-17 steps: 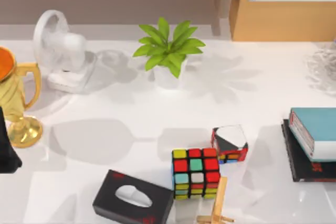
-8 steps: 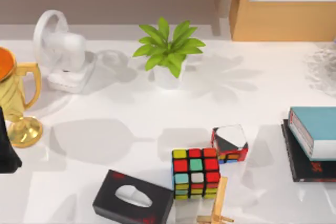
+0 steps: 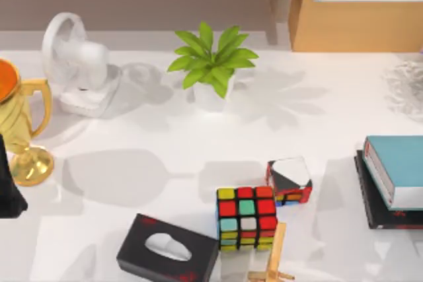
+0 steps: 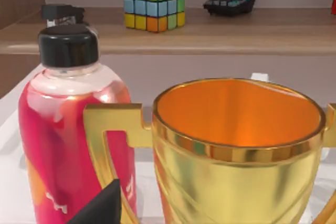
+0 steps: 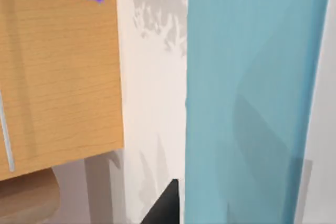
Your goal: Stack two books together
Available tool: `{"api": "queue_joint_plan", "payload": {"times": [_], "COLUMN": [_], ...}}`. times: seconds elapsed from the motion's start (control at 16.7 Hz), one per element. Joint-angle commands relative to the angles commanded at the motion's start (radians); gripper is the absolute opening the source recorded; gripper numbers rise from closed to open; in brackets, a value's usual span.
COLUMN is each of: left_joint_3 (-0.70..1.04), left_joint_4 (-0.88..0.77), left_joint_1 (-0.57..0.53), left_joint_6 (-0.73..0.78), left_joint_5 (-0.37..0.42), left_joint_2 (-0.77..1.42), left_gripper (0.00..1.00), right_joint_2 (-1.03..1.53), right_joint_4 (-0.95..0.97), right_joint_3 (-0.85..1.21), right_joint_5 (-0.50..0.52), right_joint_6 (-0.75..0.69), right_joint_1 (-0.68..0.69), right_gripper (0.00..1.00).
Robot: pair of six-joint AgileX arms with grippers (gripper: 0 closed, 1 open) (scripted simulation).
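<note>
The teal book, thick with white page edges, lies on top of the thin black book at the table's right edge. The black book's red lettering peeks out below the teal one. In the right wrist view the teal cover is seen from close above, with a dark tip of my right gripper at its side. My left gripper is parked at the table's far left, next to the gold trophy.
A black tissue box, a colour cube, a small red, black and white box and a wooden piece crowd the front middle. A plant and a white fan stand at the back. A pink bottle stands beside the trophy.
The teal book has shifted slightly on the black one, toward the table's front edge. The left arm has not moved.
</note>
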Motion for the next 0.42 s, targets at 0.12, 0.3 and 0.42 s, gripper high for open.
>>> {"api": "queue_joint_plan", "payload": {"times": [0.12,0.3,0.42], "left_joint_3": [0.0,0.0,0.0], "left_joint_4": [0.0,0.0,0.0], "left_joint_1": [0.0,0.0,0.0], "left_joint_6": [0.0,0.0,0.0], "left_joint_5": [0.0,0.0,0.0], "left_joint_2": [0.0,0.0,0.0], "left_gripper": [1.0,1.0,1.0], "right_joint_2": [0.0,0.0,0.0], "right_joint_4": [0.0,0.0,0.0], "right_joint_3": [0.0,0.0,0.0], "right_joint_5": [0.0,0.0,0.0], "right_joint_6": [0.0,0.0,0.0], "right_joint_1": [0.0,0.0,0.0], "right_gripper": [1.0,1.0,1.0]}}
